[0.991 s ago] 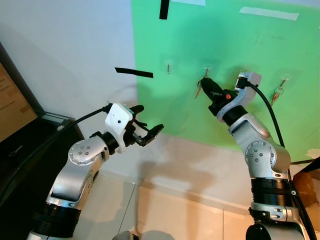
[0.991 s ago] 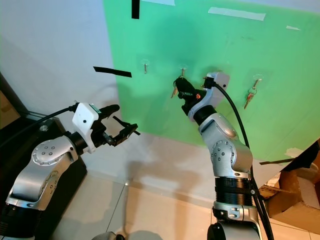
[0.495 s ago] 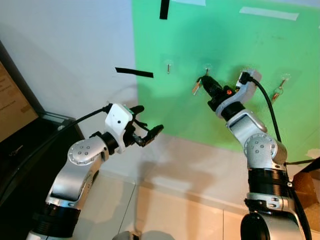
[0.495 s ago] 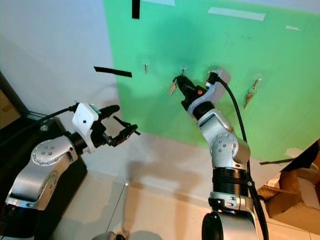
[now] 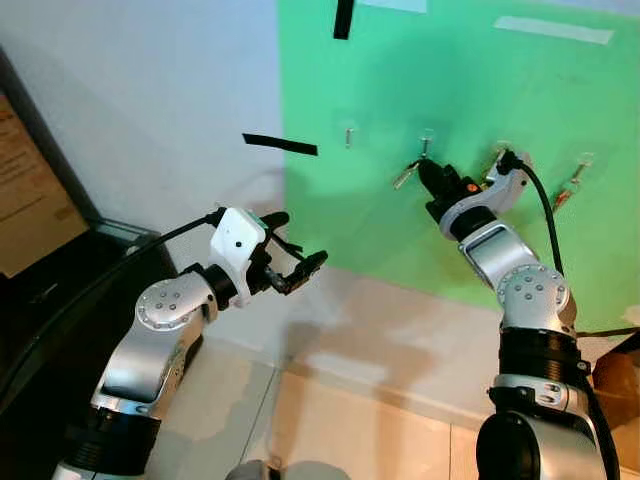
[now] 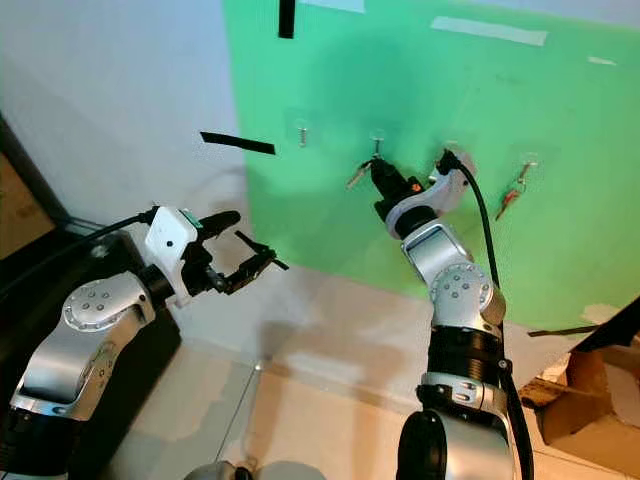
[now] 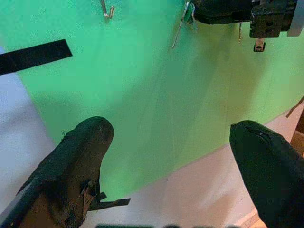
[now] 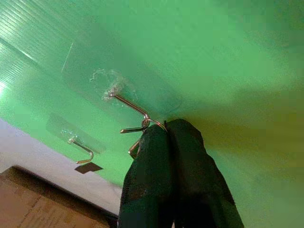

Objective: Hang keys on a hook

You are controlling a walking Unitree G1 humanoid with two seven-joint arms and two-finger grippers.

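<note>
On the green wall panel (image 5: pixel 480 90) a row of small clear hooks is stuck. My right gripper (image 5: pixel 426 173) reaches up to the second hook (image 5: pixel 427 140), shut on a set of keys (image 5: pixel 403 178) that sticks out to its left. In the right wrist view the key ring (image 8: pixel 142 124) lies against the hook's wire (image 8: pixel 126 102), just ahead of my closed fingertips (image 8: pixel 156 135). Whether the ring is over the hook, I cannot tell. Another set of keys (image 5: pixel 568 186) hangs on the far right hook. My left gripper (image 5: pixel 296 268) is held open in front of the wall, lower left, holding nothing.
Black tape strips (image 5: pixel 280 145) and a white tape strip (image 5: pixel 553 28) mark the wall. A dark cabinet (image 5: pixel 60 300) stands at the left, and a cardboard box (image 5: pixel 615 365) sits at the lower right. An empty hook (image 5: pixel 348 133) is at the left of the row.
My right gripper has turned, with the keys still beside the second hook; the keys now stick out sideways. The left arm has stayed put. The camera shifted slightly.
</note>
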